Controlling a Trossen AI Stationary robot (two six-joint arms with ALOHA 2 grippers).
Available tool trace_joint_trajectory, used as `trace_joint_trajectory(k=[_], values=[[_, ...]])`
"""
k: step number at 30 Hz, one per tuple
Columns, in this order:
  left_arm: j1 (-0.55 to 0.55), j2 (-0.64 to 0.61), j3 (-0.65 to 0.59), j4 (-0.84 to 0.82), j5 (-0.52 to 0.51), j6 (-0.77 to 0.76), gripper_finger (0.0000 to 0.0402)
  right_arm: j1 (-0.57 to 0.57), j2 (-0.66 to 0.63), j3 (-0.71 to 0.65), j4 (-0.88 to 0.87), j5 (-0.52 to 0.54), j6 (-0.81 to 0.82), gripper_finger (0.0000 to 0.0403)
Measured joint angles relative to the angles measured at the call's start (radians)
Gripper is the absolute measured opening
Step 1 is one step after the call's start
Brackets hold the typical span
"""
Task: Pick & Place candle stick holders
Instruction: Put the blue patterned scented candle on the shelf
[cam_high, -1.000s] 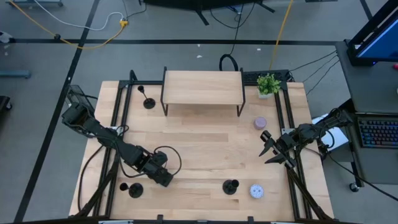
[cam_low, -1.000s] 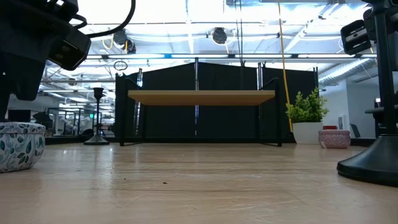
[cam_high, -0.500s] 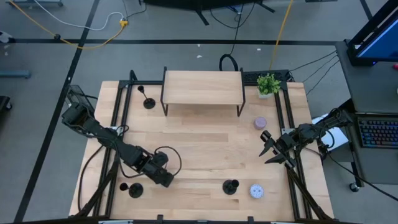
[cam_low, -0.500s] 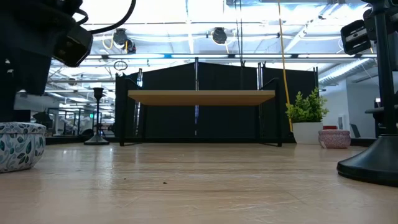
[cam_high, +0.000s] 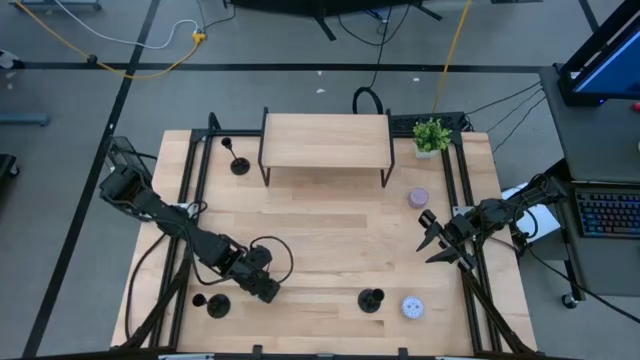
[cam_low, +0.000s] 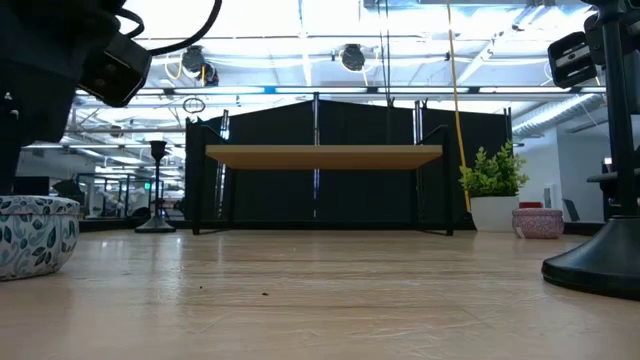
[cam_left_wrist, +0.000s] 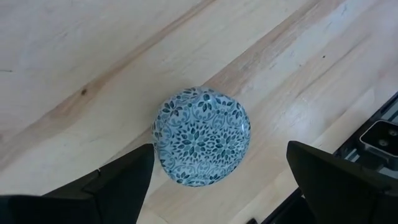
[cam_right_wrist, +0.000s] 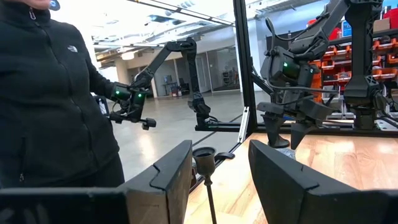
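1. Left arm: reaches from the counter's (cam_high: 330, 235) left edge toward the near-left area. The left claw (cam_high: 265, 288) points down, low over the counter. Its fingers (cam_left_wrist: 118, 183) stand wide apart, one on each side of a teal patterned tin (cam_left_wrist: 201, 135). The tin rests on the wood; no contact between fingers and tin is visible. The claw holds nothing.
2. Candle stick holders, all upright on the counter:
   - Near-left holder (cam_high: 215, 303): just left of the left claw, close to the near edge.
   - Far-left holder (cam_high: 238, 163): beside the left legs of the wooden shelf (cam_high: 325, 140).
   - Near-centre holder (cam_high: 371, 299): close to the near edge, just left of a pale-blue tin (cam_high: 412, 307).
3. Right half: a lilac tin (cam_high: 418, 197) stands near the right edge. A potted plant (cam_high: 432, 135) stands at the far-right corner.
4. Right arm: waits at the right edge. The right claw (cam_high: 433, 238) points left over the counter, near the lilac tin. Its jaws are parted and empty.
5. Beyond the counter, a person in a black jacket (cam_right_wrist: 56, 106) is visible in the right wrist view.
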Motion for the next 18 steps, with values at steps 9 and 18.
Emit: trace_joint_trajectory(k=[9, 18], values=[[0.0, 0.0, 0.0, -0.04, 0.023, -0.003, 0.0374, 0.0, 0.0, 0.0, 0.0, 0.0, 0.0, 0.0151], [0.01, 0.0, 0.0, -0.034, 0.016, -0.024, 0.0374, 0.0, 0.0, 0.0, 0.0, 0.001, 0.0, 0.0151]])
